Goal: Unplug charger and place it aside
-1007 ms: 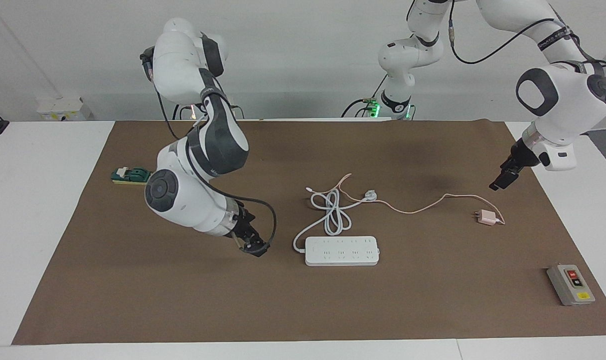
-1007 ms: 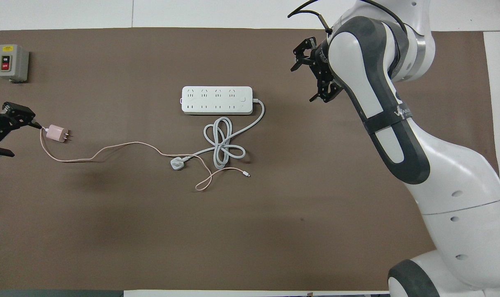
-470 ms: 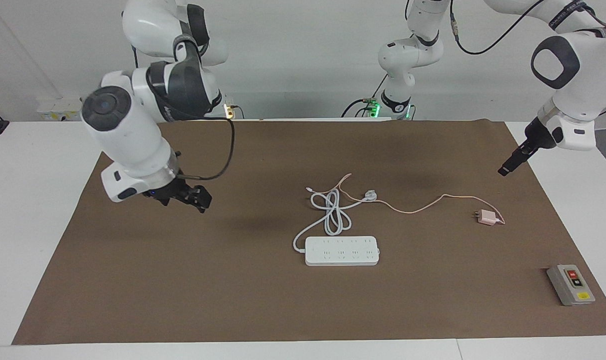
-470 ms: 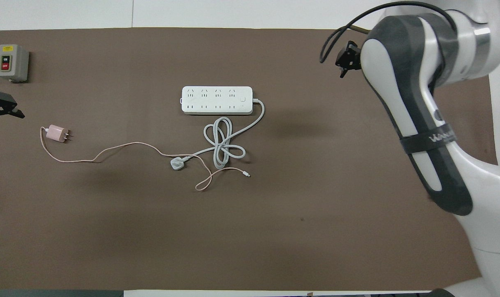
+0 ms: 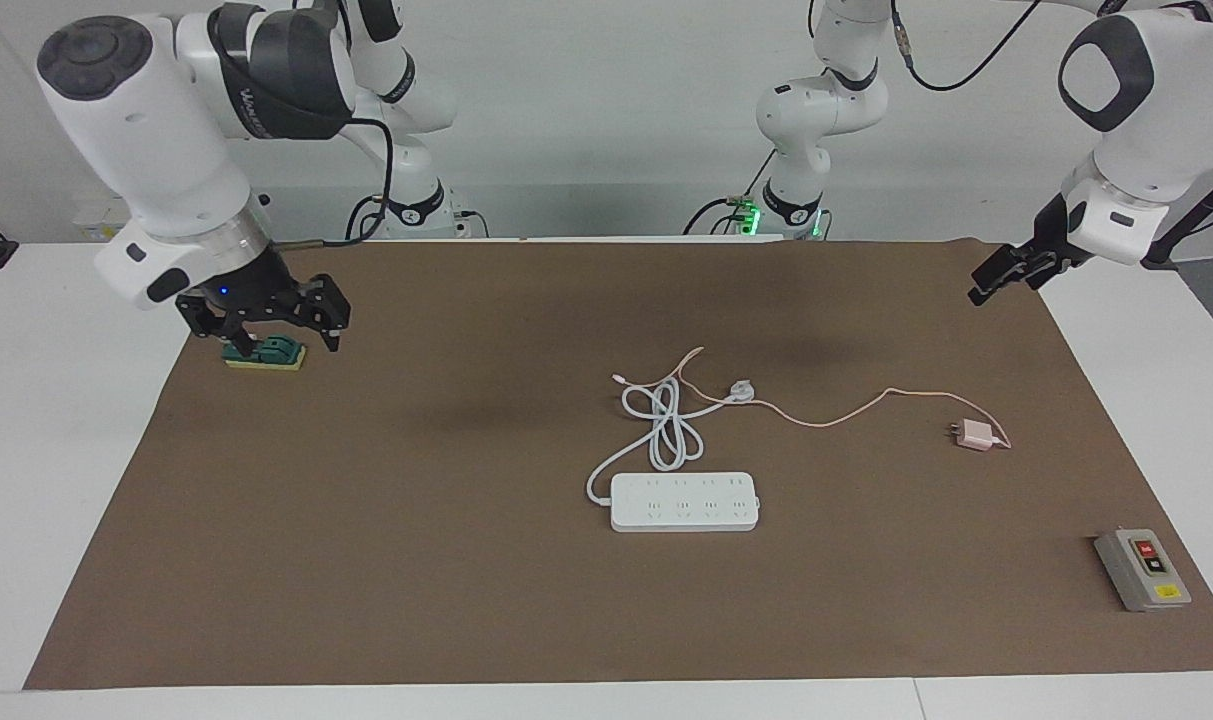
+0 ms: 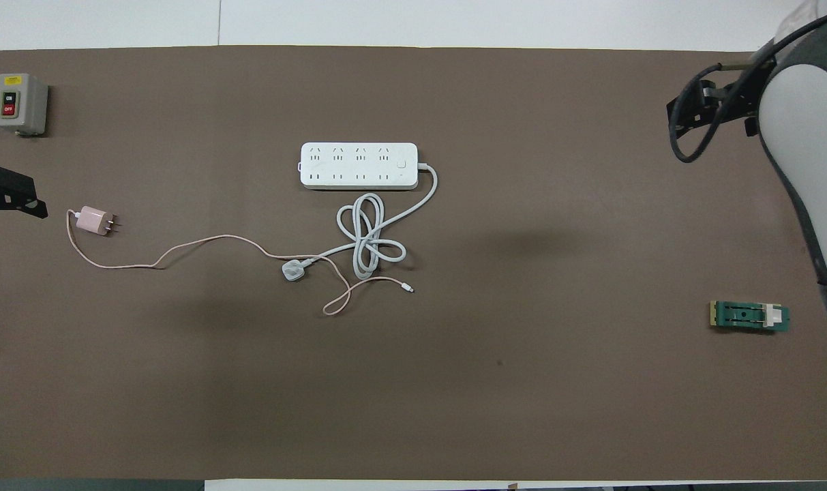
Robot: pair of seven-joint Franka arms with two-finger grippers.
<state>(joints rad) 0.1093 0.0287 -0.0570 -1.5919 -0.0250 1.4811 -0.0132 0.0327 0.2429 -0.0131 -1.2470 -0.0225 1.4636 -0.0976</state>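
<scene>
The charger (image 5: pixel 976 435), a small pale pink cube, lies unplugged on the brown mat toward the left arm's end; it also shows in the overhead view (image 6: pixel 94 221). Its thin pink cable (image 5: pixel 846 412) trails to the middle of the mat. The white power strip (image 5: pixel 684 502) lies mid-table with all sockets free. My left gripper (image 5: pixel 1006 278) is open, empty and raised over the mat's edge, well apart from the charger. My right gripper (image 5: pixel 261 322) is open and empty, high over the mat, well apart from a green block at the right arm's end.
The power strip's thick white cord (image 5: pixel 666 430) lies coiled beside it, ending in a round white plug (image 5: pixel 741 390). A grey switch box (image 5: pixel 1141 570) sits at the left arm's end. The green block (image 5: pixel 264 352) sits at the right arm's end.
My right arm has swung up and away from beside the power strip to high over the mat at the right arm's end. My left gripper has drawn back and up from the charger, which has not moved.
</scene>
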